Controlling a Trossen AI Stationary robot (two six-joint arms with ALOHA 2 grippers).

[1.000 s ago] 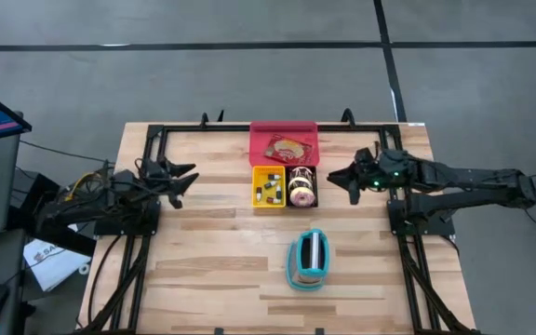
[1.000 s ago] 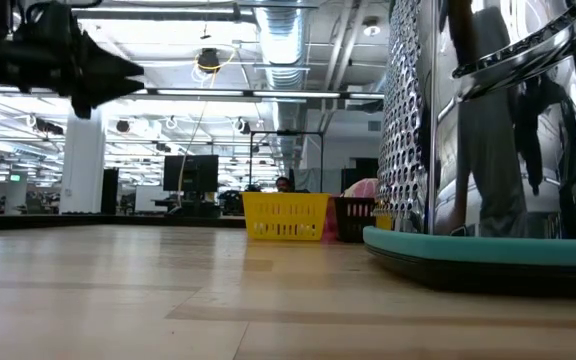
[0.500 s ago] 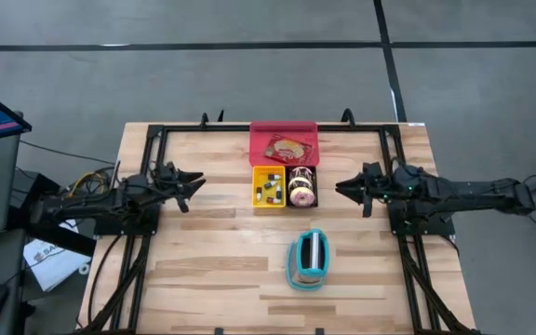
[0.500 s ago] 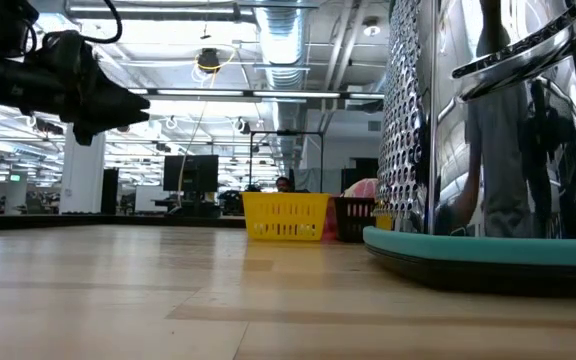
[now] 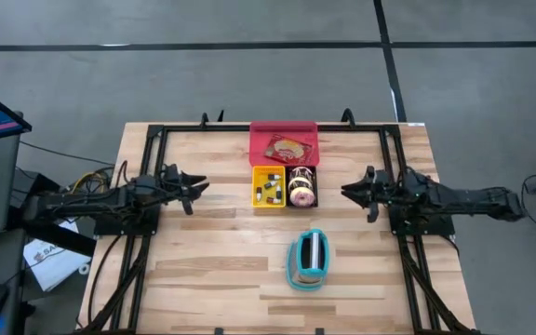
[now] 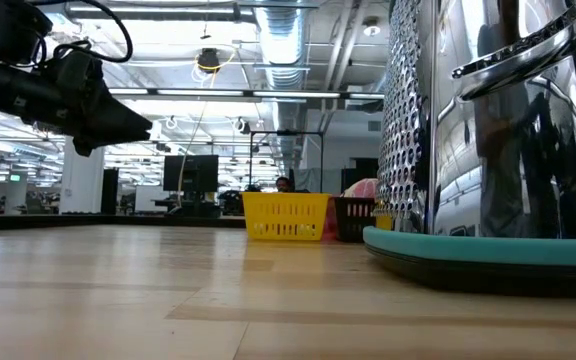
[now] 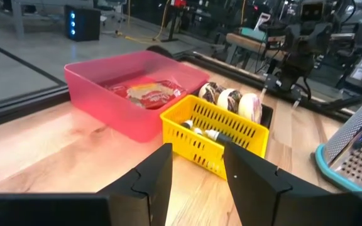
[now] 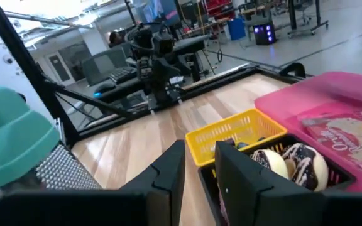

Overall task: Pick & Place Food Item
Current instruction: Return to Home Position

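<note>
The 3 bins sit grouped at the far middle of the wooden table. The red popcorn bag lies flat inside the red bin. The donuts stand on edge in the black bin, just beside the yellow bin, which holds small items too small to name. A metal grater on a teal base stands apart, nearer the front. The left gripper hangs left of the bins with its 2 fingers apart and nothing between them. The right gripper mirrors it on the right, fingers slightly parted and also bare. Sorting looks finished, with only parking the arms left. If anything needed re-picking, the bag is probably light, thin and crinkly, with slick film that could slide, so a pinch on a raised edge or corner seam suits it best. The donuts seem firmer, best taken across the ring's thickness from above.
</note>
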